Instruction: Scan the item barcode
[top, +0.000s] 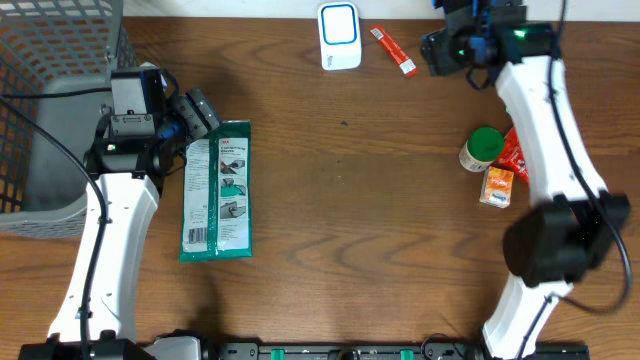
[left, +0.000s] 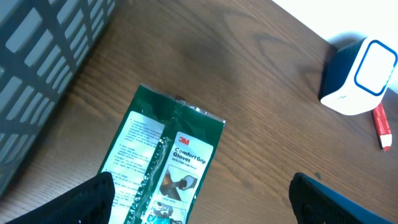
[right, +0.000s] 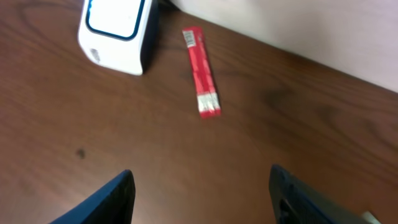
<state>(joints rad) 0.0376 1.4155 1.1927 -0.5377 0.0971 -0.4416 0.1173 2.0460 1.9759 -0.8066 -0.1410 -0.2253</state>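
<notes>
Left pincer (left: 202, 186): spread wide, nothing between the fingers. It hangs well above the far end of the glove pack.
Right pincer (right: 200, 174): spread as well, nothing held. It is moving at the far right of the table (top: 350, 230), facing the red stick packet.
Glove pack (top: 217, 190): green retail pouch lying flat on the left side of the table, long axis running near to far. Printed face is up, and a white label panel takes up its left half. I cannot make out a barcode from here.
Scanner (top: 339, 36): white block with a blue-ringed window, standing at the far edge about mid-table, well apart from the glove pack.
Red stick packet (top: 393, 51): flat on the wood just right of the scanner, touched by neither arm.
Other goods: a green-capped jar (top: 484, 147) and a small orange box (top: 497, 186) sit on the right side beside the right arm. Something red next to them is partly hidden by the arm.
Wire basket (top: 40, 60): far left, just beside the left arm.
Step in hand: my read is that the right arm is moving to the red stick packet, with both arms empty. The left one looks lined up to take the glove pack.
Next move calls for: lowering the right pincer onto the red stick packet and pinching it. A thin flat packet offers little to grip, so the fingers need to catch the edge. Then carry it left, and turn the coded face toward the scanner window.
Risk: the stick packet may droop and hide its code.
</notes>
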